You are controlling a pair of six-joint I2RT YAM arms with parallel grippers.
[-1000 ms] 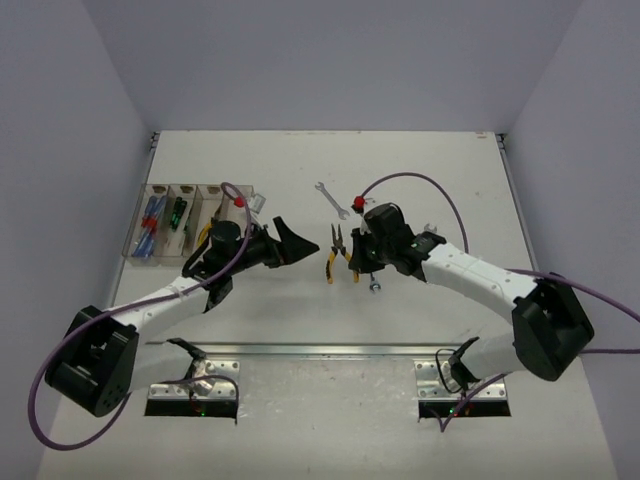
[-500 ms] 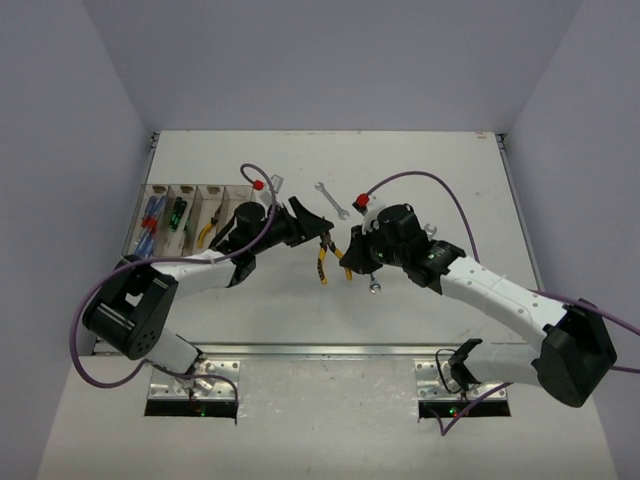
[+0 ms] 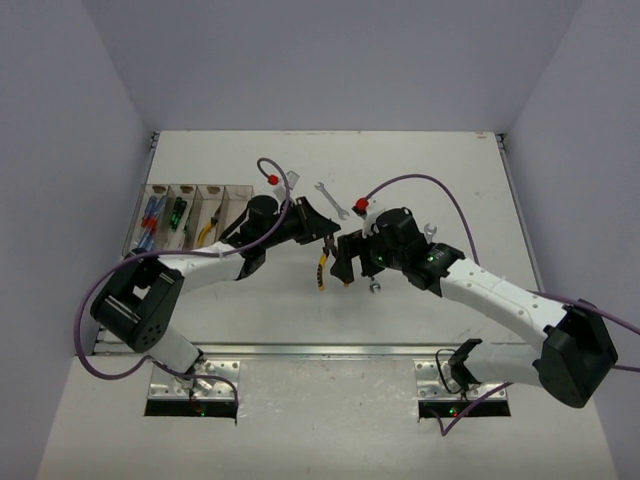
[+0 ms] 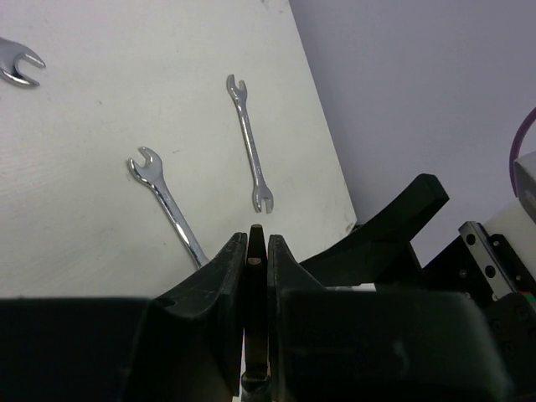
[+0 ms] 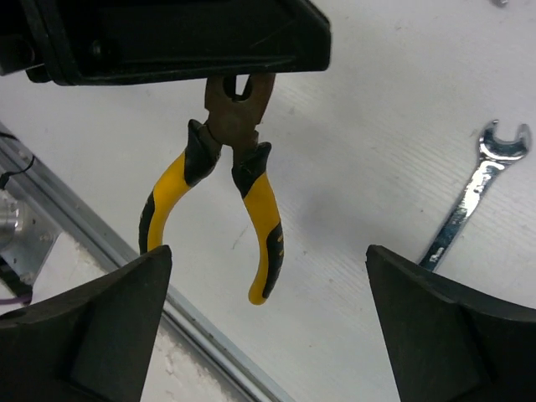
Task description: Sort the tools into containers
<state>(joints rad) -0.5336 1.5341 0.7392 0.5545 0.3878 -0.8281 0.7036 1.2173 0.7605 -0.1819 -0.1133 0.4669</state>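
Carrying the pliers [image 5: 243, 188] left to the containers [image 3: 196, 190]

The left gripper [image 3: 320, 234] is clamped on the pliers' nose, handles dangling above mid-table. The right gripper [image 3: 346, 260] gapes wide, empty. Swing steadily, then lower handles-first without clipping the compartment walls.

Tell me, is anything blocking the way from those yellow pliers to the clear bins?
Nothing visible does. The left pincer is shut on the nose of the pliers, and the table between them and the bins shows no loose tools. Only the left arm itself stretches along that way.
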